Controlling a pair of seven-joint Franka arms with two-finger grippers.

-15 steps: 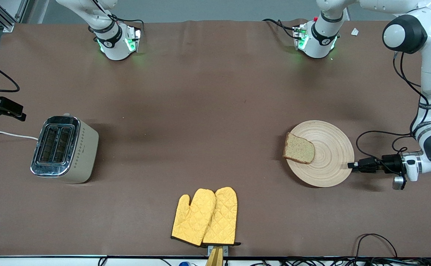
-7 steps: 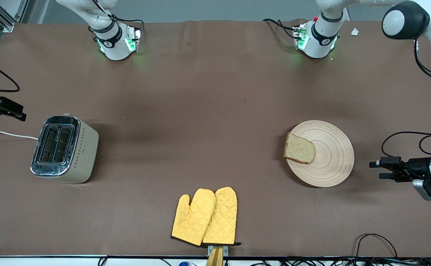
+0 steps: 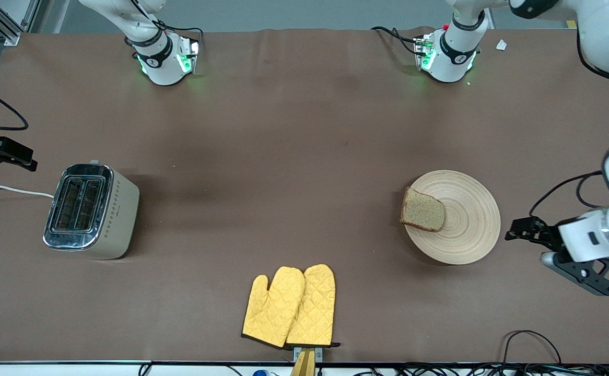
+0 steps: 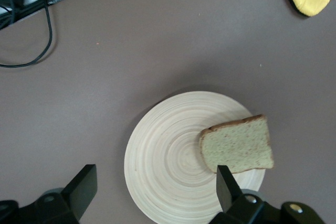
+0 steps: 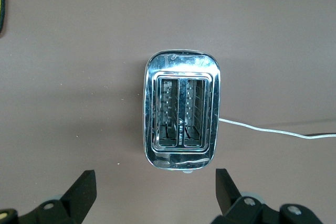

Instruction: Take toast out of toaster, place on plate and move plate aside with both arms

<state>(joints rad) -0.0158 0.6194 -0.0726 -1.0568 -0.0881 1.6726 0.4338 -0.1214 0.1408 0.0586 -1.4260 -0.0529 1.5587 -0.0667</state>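
The toast (image 3: pixel 422 210) lies on the plate (image 3: pixel 466 230), overhanging the rim toward the right arm's end. The left gripper (image 4: pixel 155 195) hangs beside the plate, its fingers (image 4: pixel 84 184) spread wide and empty, apart from the rim. The right gripper (image 5: pixel 155 192) waits above the toaster (image 5: pixel 181 116), fingers (image 5: pixel 81 187) wide open, holding nothing. Yellow mitts (image 3: pixel 290 307) lie well apart from both.

A robotics lab staged as a kitchen: two white arms (image 3: pixel 597 31) bolted by green-lit bases (image 3: pixel 443 57) to a bench (image 3: pixel 283 136) under brown cloth, loose cables (image 3: pixel 531 342) along its edge, aluminium framing (image 3: pixel 1 21) at one corner, with a toaster (image 3: pixel 91 210) and oven mitts (image 3: pixel 290 307) as props.
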